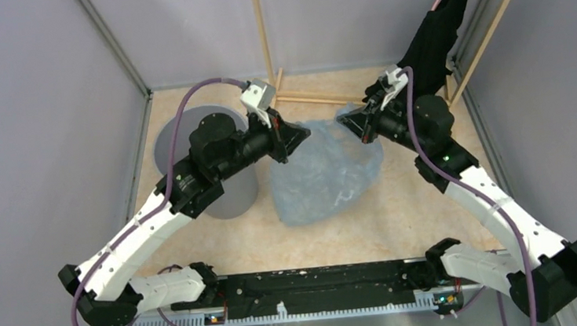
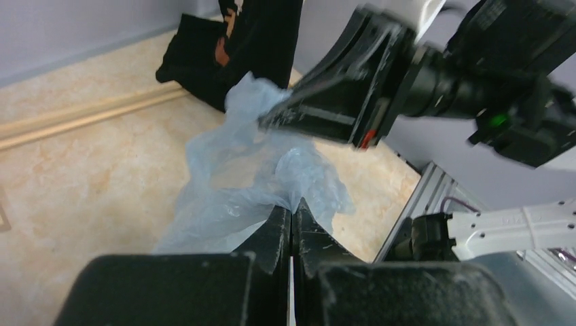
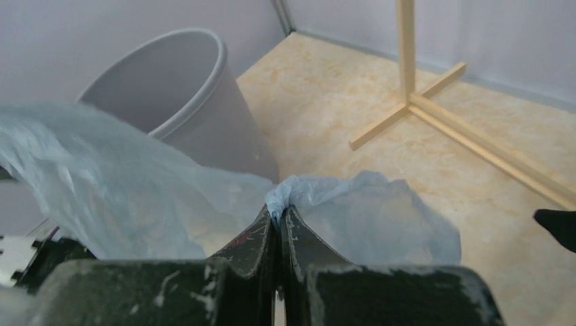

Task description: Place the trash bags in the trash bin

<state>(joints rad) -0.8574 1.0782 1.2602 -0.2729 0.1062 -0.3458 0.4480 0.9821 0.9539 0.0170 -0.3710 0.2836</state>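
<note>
Left gripper (image 2: 292,207) clamped on pale-blue trash bag (image 2: 224,163); right gripper (image 2: 270,117) pinching upper edge.

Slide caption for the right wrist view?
Right gripper shut on thin pale-blue plastic bag; round grey plastic bin beyond.

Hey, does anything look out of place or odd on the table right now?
Nothing stands out. The trash bin stands upright on the left; the pale-blue bag is spread between the left end effector and the right end effector, each pinching its edge; the black garment hangs on the wooden rack, far right.
</note>
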